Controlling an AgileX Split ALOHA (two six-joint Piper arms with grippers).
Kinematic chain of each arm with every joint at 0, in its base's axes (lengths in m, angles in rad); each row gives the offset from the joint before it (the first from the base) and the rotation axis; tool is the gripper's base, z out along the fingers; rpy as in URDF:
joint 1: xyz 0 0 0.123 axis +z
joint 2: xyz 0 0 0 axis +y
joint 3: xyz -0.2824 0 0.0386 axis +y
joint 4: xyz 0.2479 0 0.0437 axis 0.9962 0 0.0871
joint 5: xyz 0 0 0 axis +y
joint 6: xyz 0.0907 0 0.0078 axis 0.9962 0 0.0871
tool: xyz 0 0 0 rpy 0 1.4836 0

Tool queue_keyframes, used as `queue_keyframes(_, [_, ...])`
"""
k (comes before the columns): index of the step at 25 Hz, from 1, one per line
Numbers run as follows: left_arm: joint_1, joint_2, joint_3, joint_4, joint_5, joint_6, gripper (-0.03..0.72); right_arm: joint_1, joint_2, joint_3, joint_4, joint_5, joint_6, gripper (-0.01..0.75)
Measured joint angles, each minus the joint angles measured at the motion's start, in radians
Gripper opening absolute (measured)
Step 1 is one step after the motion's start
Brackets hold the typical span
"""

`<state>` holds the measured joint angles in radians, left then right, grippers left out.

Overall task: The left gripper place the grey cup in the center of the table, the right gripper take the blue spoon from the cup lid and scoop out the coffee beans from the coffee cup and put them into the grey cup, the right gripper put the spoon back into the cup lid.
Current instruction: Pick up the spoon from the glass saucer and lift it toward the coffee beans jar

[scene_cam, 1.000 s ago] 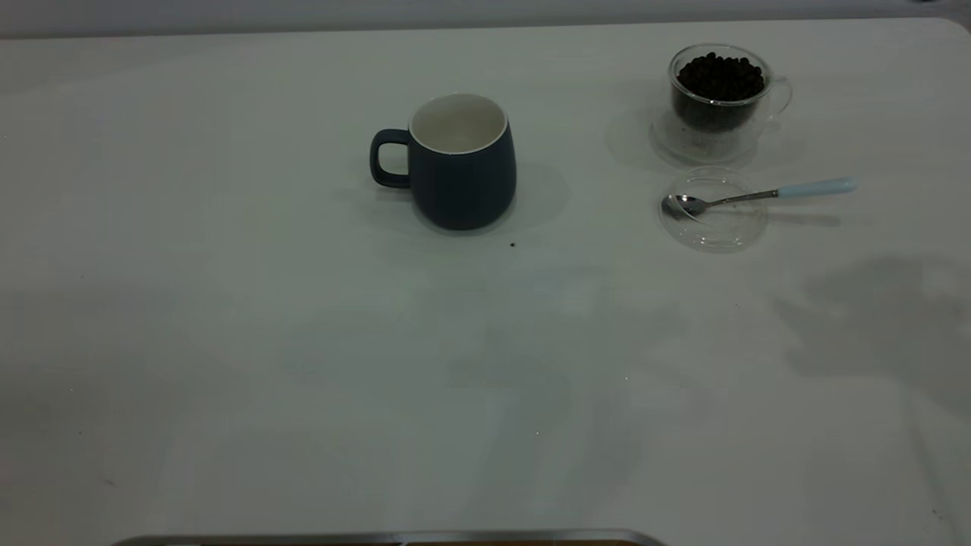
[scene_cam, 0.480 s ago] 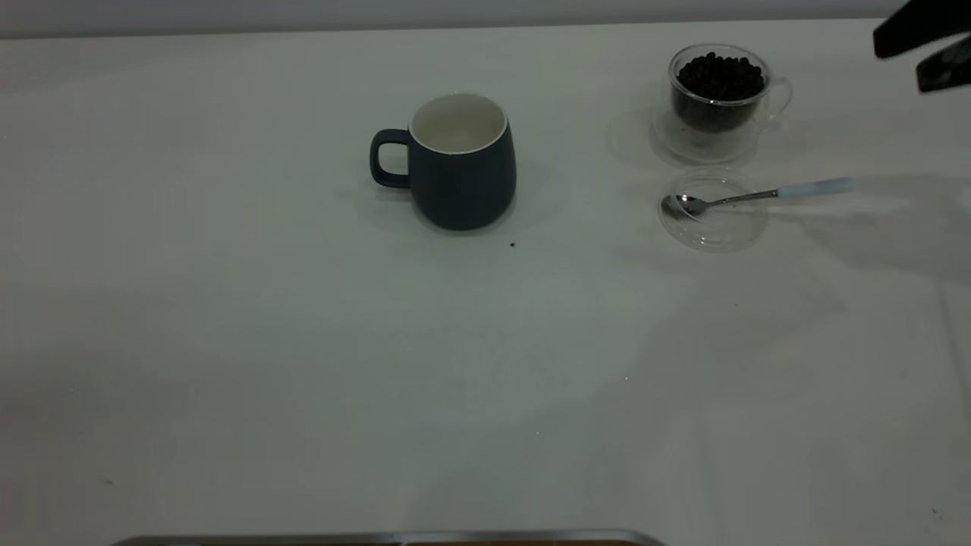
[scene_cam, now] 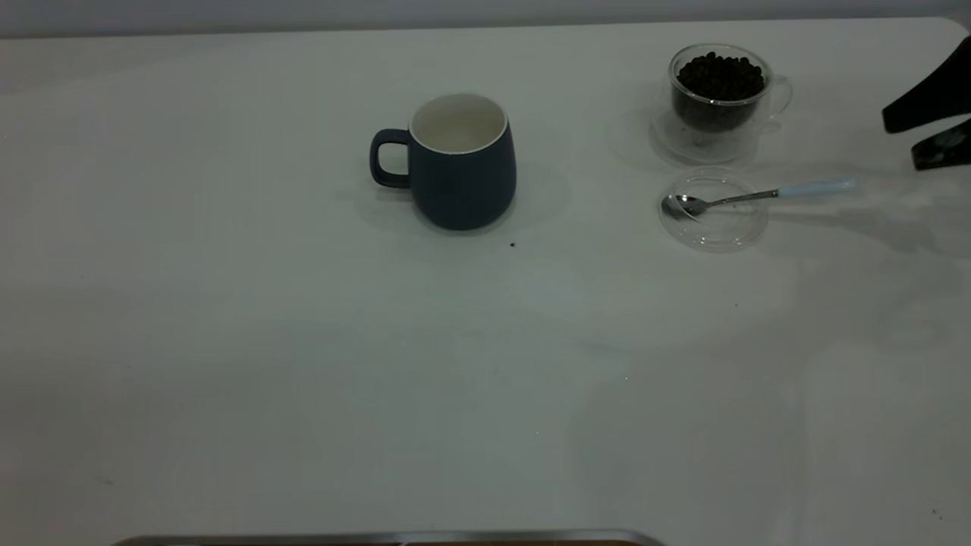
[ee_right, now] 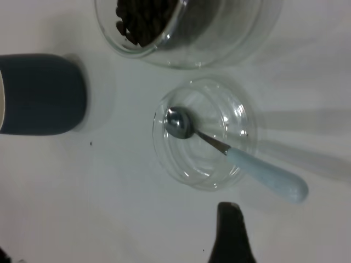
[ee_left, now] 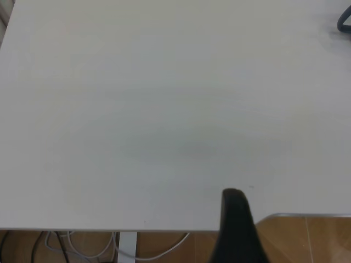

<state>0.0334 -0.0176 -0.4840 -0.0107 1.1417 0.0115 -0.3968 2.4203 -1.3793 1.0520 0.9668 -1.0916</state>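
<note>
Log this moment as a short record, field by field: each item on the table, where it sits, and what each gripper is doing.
grey cup: upright mid-table, handle toward the left arm's side, no beans seen inside
coffee cup: glass, full of coffee beans, far right
cup lid: clear, flat on the table in front of the coffee cup
blue spoon: bowl in the lid, handle pointing right
right gripper: open, in the air right of the spoon handle, holding nothing
left gripper: over bare table, away from the cup
</note>
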Motion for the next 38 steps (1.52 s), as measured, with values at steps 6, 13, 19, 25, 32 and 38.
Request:
queue_keyframes(6, [0.0, 0.0, 0.0, 0.0, 0.0, 0.0, 0.588, 0.0, 0.109, -0.062, 0.025, 0.047, 0.0, 0.59])
queue_keyframes(13, [0.0, 0.0, 0.0, 0.0, 0.0, -0.001, 0.588, 0.0, 0.182, -0.088, 0.098, 0.089, -0.054, 0.59])
queue_keyframes(19, [0.0, 0.0, 0.0, 0.0, 0.001, 0.0, 0.588, 0.0, 0.215, -0.088, 0.168, 0.108, -0.117, 0.59])
queue_keyframes(25, [0.0, 0.0, 0.0, 0.0, 0.001, 0.0, 0.588, 0.005, 0.217, -0.089, 0.178, 0.116, -0.139, 0.59])
queue_keyframes(32, [0.0, 0.0, 0.0, 0.0, 0.001, 0.0, 0.588, 0.056, 0.225, -0.09, 0.199, 0.123, -0.156, 0.59])
queue_keyframes(38, [0.0, 0.0, 0.0, 0.0, 0.001, 0.0, 0.588, 0.086, 0.25, -0.09, 0.209, 0.124, -0.162, 0.588])
